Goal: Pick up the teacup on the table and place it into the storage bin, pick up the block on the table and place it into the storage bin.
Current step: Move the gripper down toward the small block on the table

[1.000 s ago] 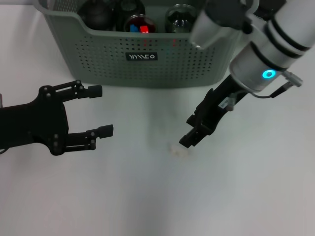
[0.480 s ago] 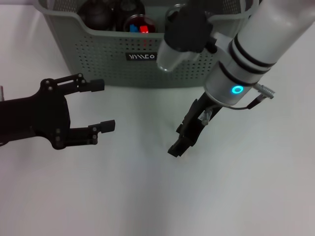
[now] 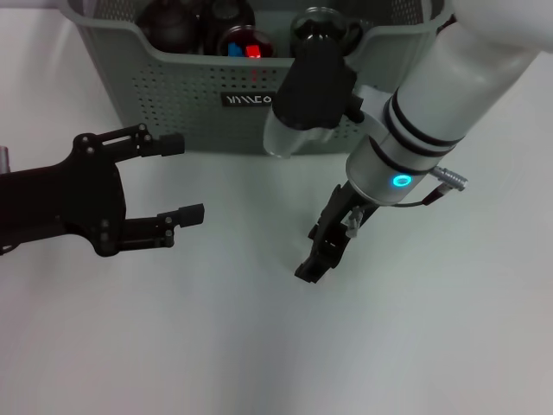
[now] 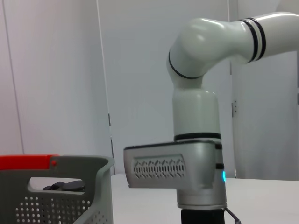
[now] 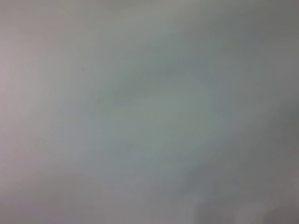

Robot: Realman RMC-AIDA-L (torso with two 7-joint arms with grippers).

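The right tool (image 3: 311,266) hangs low over the white surface (image 3: 259,346), its dark tip pointing down and toward the robot, almost at the surface. Whether its fingers are parted or closed cannot be told from the head view, and no block shows under or beside it. The right wrist view gives only a pale, featureless field of the surface.

The storage bin (image 3: 199,121) stands beyond the right tool, on the far side of the surface, its perforated grey-green front wall facing the robot with the small black label (image 3: 248,100) near the middle. Inside it, behind the front rim, lie several dark round objects (image 3: 173,22) and something with red and blue parts (image 3: 244,50); which of these is the teacup cannot be told. The right arm's white forearm (image 3: 449,95) and its dark elbow housing cross in front of the bin's right half. In the left wrist view the bin's corner (image 4: 100,186) shows with a cut-out handle, and the right arm rises just beside it.

The left tool (image 3: 177,177) hovers well to the left of the right tool, apart from it and nearer the robot than the bin. Its two black fingers (image 3: 164,143) are spread wide and hold nothing.
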